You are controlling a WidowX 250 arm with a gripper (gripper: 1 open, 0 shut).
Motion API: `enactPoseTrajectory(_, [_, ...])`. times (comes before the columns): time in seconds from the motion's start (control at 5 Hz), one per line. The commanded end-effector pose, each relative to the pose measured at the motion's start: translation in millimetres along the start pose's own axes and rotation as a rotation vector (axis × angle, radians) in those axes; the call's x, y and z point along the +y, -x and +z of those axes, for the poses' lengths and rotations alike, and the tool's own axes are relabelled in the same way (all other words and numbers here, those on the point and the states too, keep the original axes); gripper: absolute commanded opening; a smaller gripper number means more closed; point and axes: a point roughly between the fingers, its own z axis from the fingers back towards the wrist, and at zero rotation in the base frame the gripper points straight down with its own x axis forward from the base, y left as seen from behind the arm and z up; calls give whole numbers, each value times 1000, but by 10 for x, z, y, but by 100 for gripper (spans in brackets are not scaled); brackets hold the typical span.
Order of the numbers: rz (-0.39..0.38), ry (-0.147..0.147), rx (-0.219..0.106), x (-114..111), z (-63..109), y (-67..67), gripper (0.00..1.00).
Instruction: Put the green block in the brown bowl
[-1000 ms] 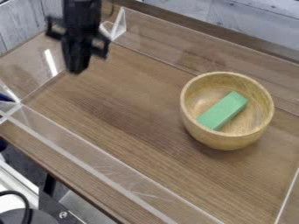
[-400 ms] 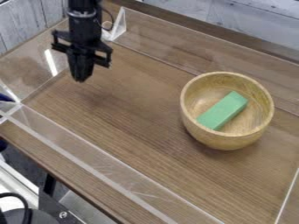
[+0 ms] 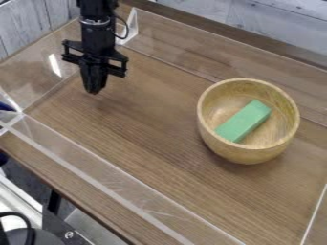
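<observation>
The green block [image 3: 243, 122] lies flat inside the brown bowl [image 3: 248, 121], slanting across its floor. The bowl sits on the right side of the wooden table. My gripper [image 3: 94, 89] hangs at the far left of the table, well apart from the bowl. It points down with its black fingers shut and nothing between them, its tips close to the table surface.
Clear acrylic walls [image 3: 76, 172] border the wooden table [image 3: 141, 144] on the front, left and back edges. A small clear upright piece [image 3: 129, 26] stands behind the arm at the back left.
The gripper has come down and shifted slightly right and toward the table surface, still shut. The block and bowl have not moved.
</observation>
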Motion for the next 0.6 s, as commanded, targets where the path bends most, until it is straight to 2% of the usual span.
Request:
enactPoseTrajectory(0.0, [14,-27,-72,29,128,-58,0])
enactPoseTrajectory(0.4, [21,-17,-43,92,138,-142,0])
